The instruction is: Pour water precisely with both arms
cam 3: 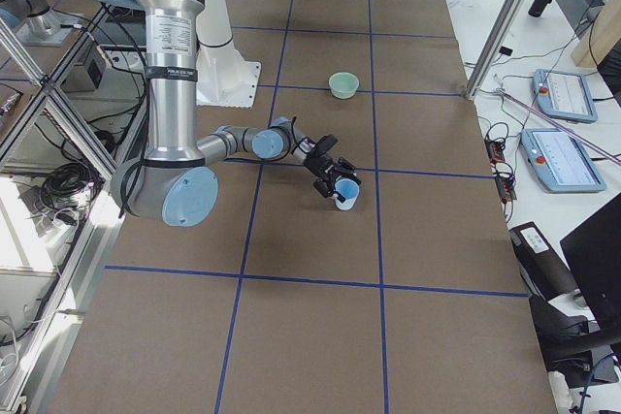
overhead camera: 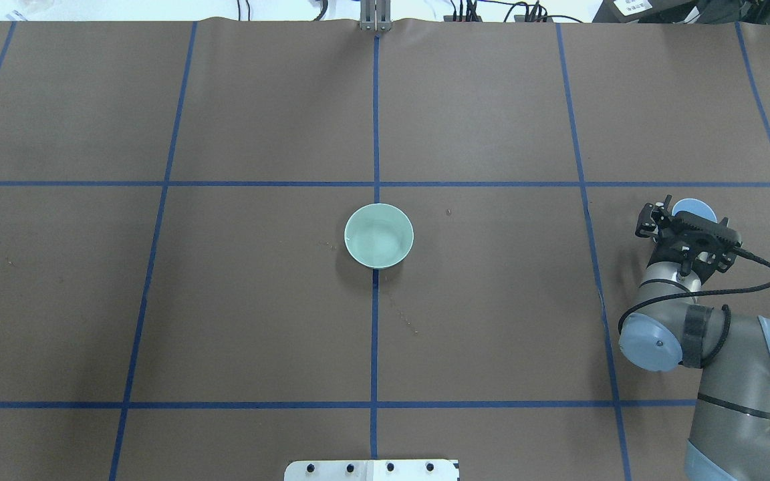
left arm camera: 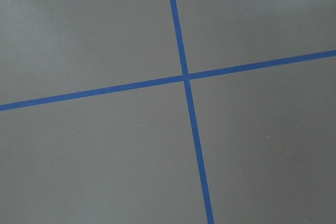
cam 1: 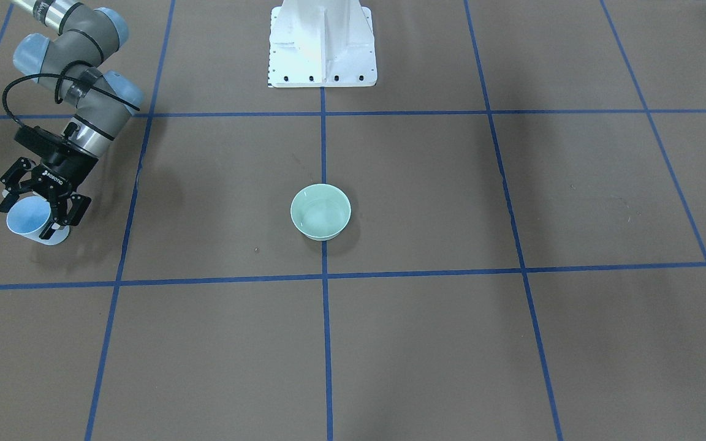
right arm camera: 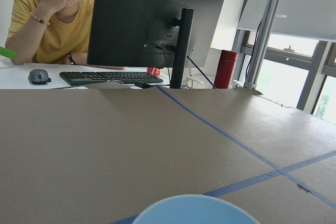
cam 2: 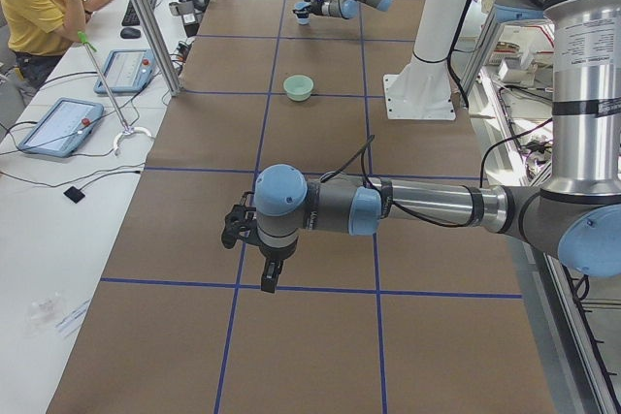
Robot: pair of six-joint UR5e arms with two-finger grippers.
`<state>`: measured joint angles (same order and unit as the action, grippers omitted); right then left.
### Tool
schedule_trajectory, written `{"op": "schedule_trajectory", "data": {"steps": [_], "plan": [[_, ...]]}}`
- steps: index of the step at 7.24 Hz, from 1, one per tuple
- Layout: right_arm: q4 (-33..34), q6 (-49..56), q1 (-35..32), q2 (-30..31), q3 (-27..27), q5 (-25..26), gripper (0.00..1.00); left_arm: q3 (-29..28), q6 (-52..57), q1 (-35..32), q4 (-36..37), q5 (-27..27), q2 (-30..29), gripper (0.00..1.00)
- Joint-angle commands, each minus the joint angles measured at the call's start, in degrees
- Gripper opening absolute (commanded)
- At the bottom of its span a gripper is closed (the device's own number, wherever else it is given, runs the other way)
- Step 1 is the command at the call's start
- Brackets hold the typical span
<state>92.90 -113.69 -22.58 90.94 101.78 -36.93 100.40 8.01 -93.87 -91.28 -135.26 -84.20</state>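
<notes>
My right claw (cam 1: 28, 219) stands over the blue cup (cam 1: 22, 223) (the only thing anywhere near it), with one finger on each side of the cup's wall and close against it. From here I cannot tell whether the fingers squeeze the cup or merely flank it. The cup sits upright on the tabletop (cam 1: 426, 343), its rim showing at the bottom of the claw's own camera, and its inside looks plain blue to me.

The green bowl (cam 1: 321, 211) is well apart from that claw, off to its left toward the middle of the tabletop, sitting on a line of blue tape (cam 1: 326, 343). A faint pale sheen lies in the bowl's bottom, which I take for the water (cam 1: 322, 220).

My left claw (cam 2: 277, 263) shows only in the side view, far from the bowl on the side away from the right claw. It is open. Its camera looks down on a crossing of tape lines.

Straight ahead of the right claw, past the tabletop's edge, a person (right arm camera: 50, 22) in a yellow shirt sits at a desk beside a dark monitor (right arm camera: 152, 22).
</notes>
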Motion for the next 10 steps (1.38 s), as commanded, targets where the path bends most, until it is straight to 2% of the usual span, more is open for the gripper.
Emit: {"op": "schedule_trajectory", "data": {"steps": [1,4,6,8,10], "plan": [[0.0,1.0,-1.8,0.4,1.8,0.0,1.00,0.0,0.0,0.0,0.0,0.0,0.0,1.00],[-0.1,10.2,-5.8,-0.7,6.2,-0.9,1.00,0.1,0.0,0.0,0.1,0.0,0.1,1.00],[-0.7,20.6,-10.4,-3.1,8.5,-6.8,1.00,0.1,0.0,0.0,0.1,0.1,-0.1,1.00],[-0.8,31.6,-15.8,-7.9,8.5,-16.7,1.00,0.1,-0.1,0.0,0.0,0.1,-0.4,1.00],[-8.8,46.5,-23.1,-9.2,8.0,-31.5,1.00,0.1,-0.1,0.0,-0.1,0.1,-0.4,1.00]]}}
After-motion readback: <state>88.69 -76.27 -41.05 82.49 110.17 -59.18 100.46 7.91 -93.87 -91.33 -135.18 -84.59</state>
